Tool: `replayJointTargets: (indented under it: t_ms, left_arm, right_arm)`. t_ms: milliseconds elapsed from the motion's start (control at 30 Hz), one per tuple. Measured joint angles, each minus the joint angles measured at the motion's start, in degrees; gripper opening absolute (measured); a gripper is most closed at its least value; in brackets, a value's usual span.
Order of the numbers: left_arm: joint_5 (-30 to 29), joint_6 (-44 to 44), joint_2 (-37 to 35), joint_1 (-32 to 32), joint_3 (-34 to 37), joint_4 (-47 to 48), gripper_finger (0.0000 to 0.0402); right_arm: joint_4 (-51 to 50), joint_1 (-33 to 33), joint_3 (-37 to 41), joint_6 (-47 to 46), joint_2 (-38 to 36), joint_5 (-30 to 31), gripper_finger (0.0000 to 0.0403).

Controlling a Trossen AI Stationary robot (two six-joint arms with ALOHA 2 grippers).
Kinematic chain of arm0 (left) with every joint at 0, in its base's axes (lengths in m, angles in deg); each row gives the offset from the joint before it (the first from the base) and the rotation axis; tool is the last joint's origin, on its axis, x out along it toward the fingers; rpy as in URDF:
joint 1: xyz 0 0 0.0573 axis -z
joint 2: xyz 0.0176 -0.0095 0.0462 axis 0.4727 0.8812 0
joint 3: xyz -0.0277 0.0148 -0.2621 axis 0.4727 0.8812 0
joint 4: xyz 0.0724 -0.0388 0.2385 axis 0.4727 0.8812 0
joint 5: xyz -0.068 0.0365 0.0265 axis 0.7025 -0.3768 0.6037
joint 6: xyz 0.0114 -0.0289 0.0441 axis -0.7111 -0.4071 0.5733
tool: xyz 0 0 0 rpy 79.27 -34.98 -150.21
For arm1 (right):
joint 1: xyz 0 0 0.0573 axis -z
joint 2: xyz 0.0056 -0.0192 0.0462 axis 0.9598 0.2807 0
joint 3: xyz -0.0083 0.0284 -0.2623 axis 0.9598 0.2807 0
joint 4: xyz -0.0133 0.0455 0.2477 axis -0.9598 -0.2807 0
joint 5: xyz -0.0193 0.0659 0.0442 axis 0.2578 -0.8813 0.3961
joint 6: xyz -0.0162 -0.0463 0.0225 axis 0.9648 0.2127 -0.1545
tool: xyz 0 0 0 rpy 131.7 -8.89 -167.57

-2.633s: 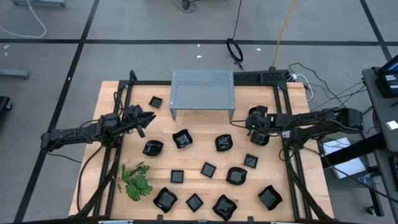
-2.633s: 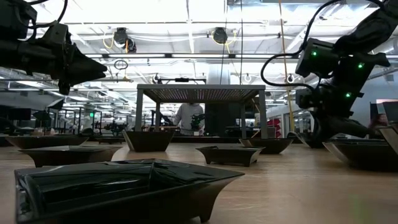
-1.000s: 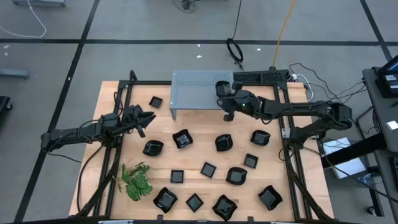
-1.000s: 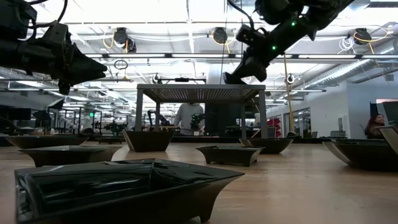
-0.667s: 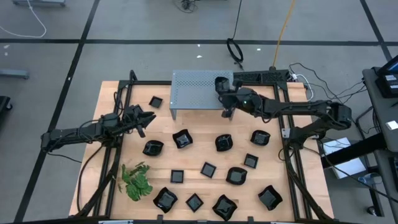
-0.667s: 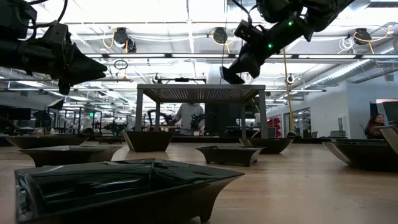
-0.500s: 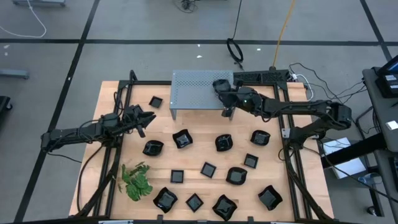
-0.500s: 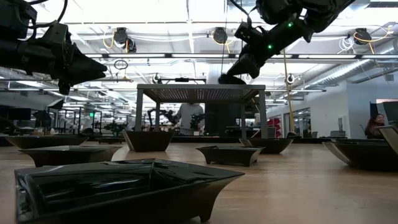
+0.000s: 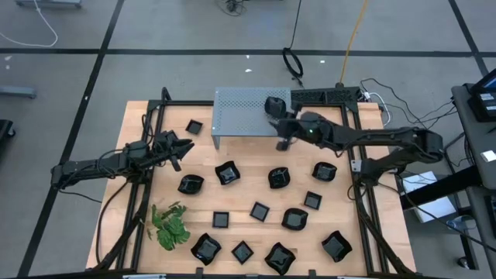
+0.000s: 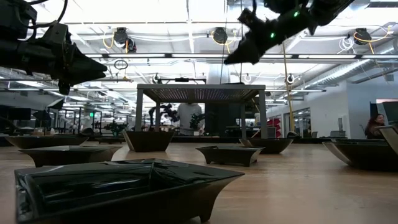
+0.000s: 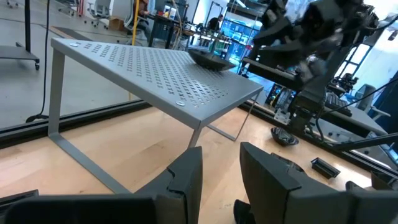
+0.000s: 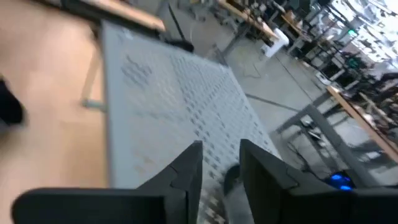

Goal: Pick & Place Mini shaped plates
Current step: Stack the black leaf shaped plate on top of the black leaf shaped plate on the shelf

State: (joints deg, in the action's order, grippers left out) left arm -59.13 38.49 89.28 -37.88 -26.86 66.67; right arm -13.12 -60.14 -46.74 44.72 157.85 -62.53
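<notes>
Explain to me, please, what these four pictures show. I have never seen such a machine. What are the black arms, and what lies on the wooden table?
It is a robot with two dark arms at a wooden table, each ending in a two-finger gripper. One picture looks down from above, one looks level across the table top, and the other two come from a camera on each wrist.

On the table lie many mini shaped plates, small and glossy black, a green leafy sprig and a grey perforated metal stand.

The right gripper hangs over the stand's right end with its fingers apart and holds nothing. One plate on the stand sits there, close by it. The left gripper waits above the table's left side, also empty.
</notes>
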Motion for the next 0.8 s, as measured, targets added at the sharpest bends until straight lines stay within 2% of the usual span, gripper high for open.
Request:
replayJointTargets:
  t_ms: [100, 267, 400, 500, 700, 800]
  left_arm:
    - [0.0, 0.0, 0.0, 0.0, 0.0, 0.0, 0.0111]
    - [0.0, 0.0, 0.0, 0.0, 0.0, 0.0, 0.0111]
    - [0.0, 0.0, 0.0, 0.0, 0.0, 0.0, 0.0111]
    - [0.0, 0.0, 0.0, 0.0, 0.0, 0.0, 0.0111]
    - [0.0, 0.0, 0.0, 0.0, 0.0, 0.0, 0.0111]
    - [0.0, 0.0, 0.0, 0.0, 0.0, 0.0, 0.0111]
  right_arm:
    - [-2.3, -3.6, 0.0, -4.1, -2.5, 0.1, 0.0111]
    - [-12.8, -10.5, 0.0, -12.1, -4.6, 0.0, 0.0113]
    - [-23.6, -16.5, 0.0, -16.4, -4.1, 0.0, 0.0113]
    - [-27.8, -20.6, 0.0, -19.5, -2.4, -0.2, 0.0118]
    - [-27.4, -25.5, 0.0, -25.0, 2.9, -5.7, 0.0142]
    - [-27.8, -26.3, 0.0, -26.0, 6.1, -6.3, 0.0156]
